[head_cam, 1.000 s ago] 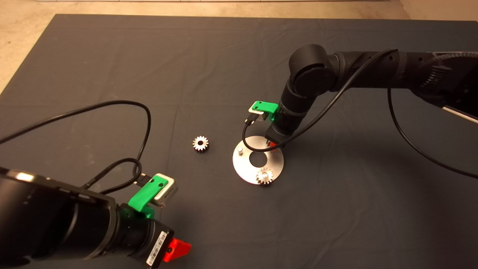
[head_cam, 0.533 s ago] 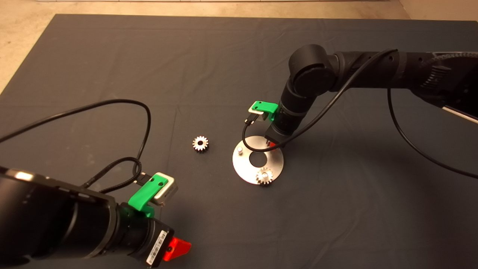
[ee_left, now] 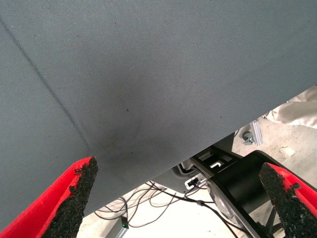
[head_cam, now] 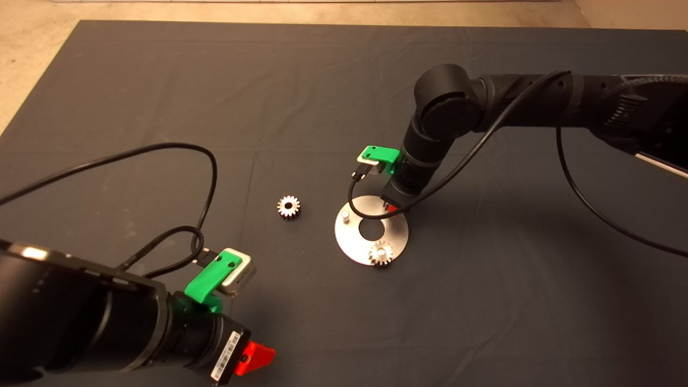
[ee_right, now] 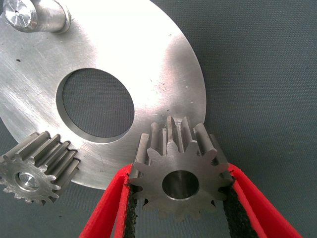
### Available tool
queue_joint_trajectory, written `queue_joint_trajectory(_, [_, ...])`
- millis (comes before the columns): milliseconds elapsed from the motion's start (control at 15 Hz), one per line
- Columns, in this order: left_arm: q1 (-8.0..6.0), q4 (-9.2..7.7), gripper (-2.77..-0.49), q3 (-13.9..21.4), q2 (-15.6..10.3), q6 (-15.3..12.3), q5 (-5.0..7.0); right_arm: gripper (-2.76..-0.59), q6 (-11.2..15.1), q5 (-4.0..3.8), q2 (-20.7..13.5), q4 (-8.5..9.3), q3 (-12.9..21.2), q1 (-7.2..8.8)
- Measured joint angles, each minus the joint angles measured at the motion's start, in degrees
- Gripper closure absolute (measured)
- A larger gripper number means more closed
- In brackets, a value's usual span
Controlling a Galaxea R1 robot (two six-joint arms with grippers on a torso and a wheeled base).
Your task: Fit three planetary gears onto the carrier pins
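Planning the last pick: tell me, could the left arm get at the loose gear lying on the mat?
Probably yes: the loose gear lies alone on bare mat, the open left gripper waits nearby, and nothing stands between them.

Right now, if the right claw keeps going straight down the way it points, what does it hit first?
Probably the carrier disc: the right claw holds a gear just over its rim. No pin shows in the bore, but depth is unclear.

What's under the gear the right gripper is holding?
The gear, clamped in the right gripper, sits over the disc edge. Its bore shows no pin; the disc beneath is covered.
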Motion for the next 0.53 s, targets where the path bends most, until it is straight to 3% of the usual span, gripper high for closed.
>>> queue_joint_trajectory(200, [0.0,0.0,-2.36,0.0,0.0,0.0,0.01,-1.14,0.0,-0.28,0.02,-0.15,0.11,0.02])
queue_joint_trajectory(333, [0.0,0.0,-2.36,0.0,0.0,0.0,0.0,-1.22,0.0,-0.89,0.25,-0.28,0.11,0.02])
queue_joint_trajectory(533, [0.0,0.0,-2.36,0.0,0.0,0.0,0.02,-1.39,0.0,-0.99,0.36,-0.48,0.12,0.02])
